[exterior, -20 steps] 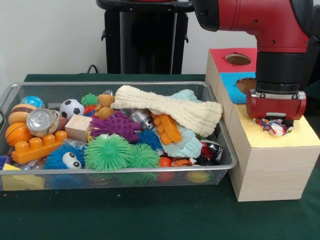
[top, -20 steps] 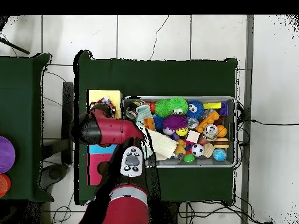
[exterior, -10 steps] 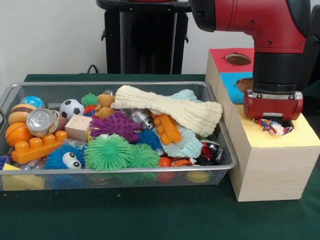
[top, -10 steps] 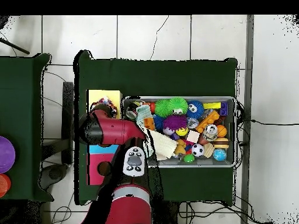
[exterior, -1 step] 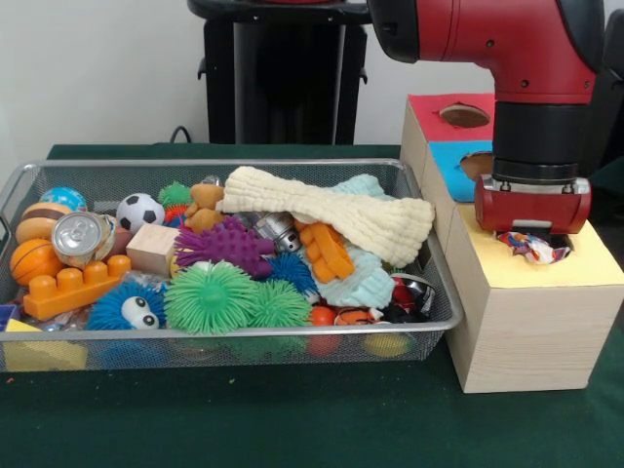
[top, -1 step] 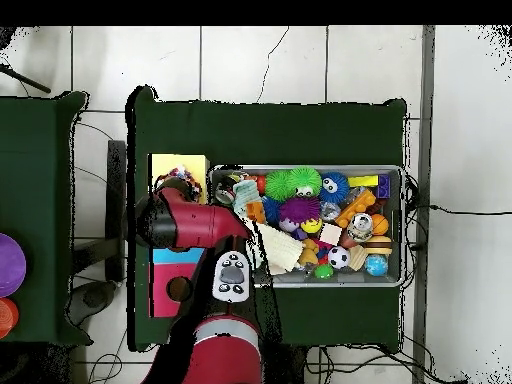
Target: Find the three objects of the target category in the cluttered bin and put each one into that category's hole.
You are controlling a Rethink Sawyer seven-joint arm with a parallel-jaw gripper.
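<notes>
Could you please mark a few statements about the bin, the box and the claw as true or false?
1. The claw hangs over the box's yellow section. True.
2. A crumpled multicoloured object sits at the yellow section's hole. True.
3. The soccer ball lies on the blue section. False: it is in the wire bin.
4. The cream cloth hangs from the claw. False: it lies across the bin's toys.
</notes>
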